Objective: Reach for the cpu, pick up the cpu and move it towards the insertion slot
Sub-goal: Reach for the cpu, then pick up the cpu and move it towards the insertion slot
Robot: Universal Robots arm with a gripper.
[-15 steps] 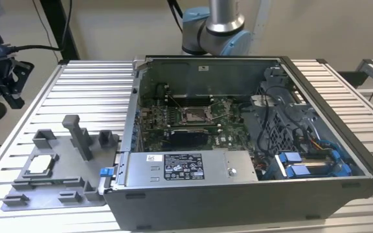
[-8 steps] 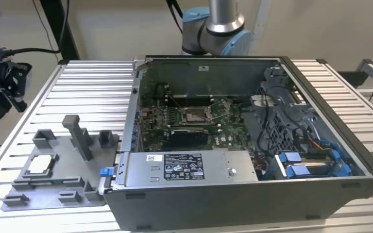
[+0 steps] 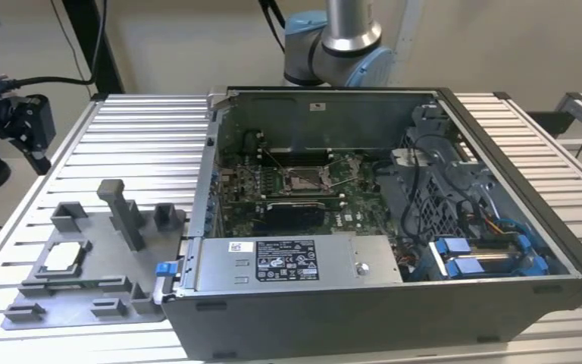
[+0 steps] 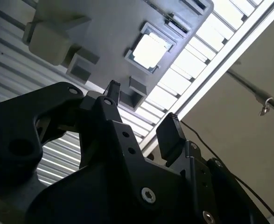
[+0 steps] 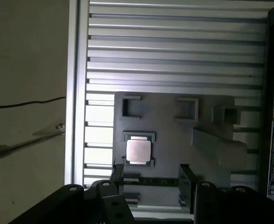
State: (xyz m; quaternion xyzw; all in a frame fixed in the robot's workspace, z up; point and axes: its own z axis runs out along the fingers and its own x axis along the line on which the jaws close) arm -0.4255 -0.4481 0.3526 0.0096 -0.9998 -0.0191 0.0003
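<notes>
My gripper (image 5: 151, 179) hung with fingers spread apart, holding nothing. The cpu (image 5: 138, 150) lay ahead of the gap, untouched, flat in a recess of the grey fixture tray (image 5: 169, 133). Farther off, well apart from both, the insertion slot (image 3: 306, 179) sat inside the open computer case (image 3: 372, 318).

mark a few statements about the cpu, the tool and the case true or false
1. The cpu lies in a recess of the grey fixture tray, outside the computer case. True.
2. The tool is shut on the cpu. False: in both wrist views its fingers stand apart with nothing between them, and the cpu lies in the tray.
3. The cpu sits in the insertion slot. False: the cpu is in the tray, at the exterior view's left of the case.
4. The computer case lies open, with the insertion slot inside it. True.
</notes>
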